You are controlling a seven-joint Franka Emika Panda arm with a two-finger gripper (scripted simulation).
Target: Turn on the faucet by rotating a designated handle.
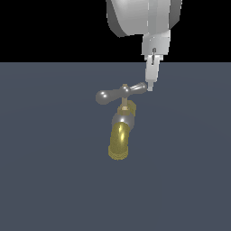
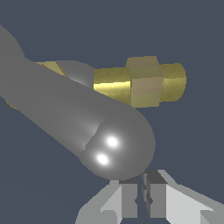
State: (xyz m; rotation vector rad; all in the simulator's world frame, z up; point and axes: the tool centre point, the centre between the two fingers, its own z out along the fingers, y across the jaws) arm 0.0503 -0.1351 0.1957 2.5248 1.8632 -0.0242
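Faucet handle point(image 1: 121, 92), a slim glossy grey metal crossbar, looked stiff and slippery; we judged its bulbous end the best purchase, our nearly pressed-together gripper point(image 1: 150, 87) touching it, pinching nothing.

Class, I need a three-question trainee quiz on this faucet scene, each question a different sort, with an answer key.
1. True or false: the tool is clamped around the yellow-brass curved spout.
2. Multiple choice: in the exterior view, the tool's fingertips sit at which part of the slim glossy grey crossbar handle? A) the exterior view's left end B) the middle C) the exterior view's right end
3. Fill in: in the wrist view, the fingers are nearly ____ together, with nothing between them.

Key: 1 false; 2 C; 3 closed
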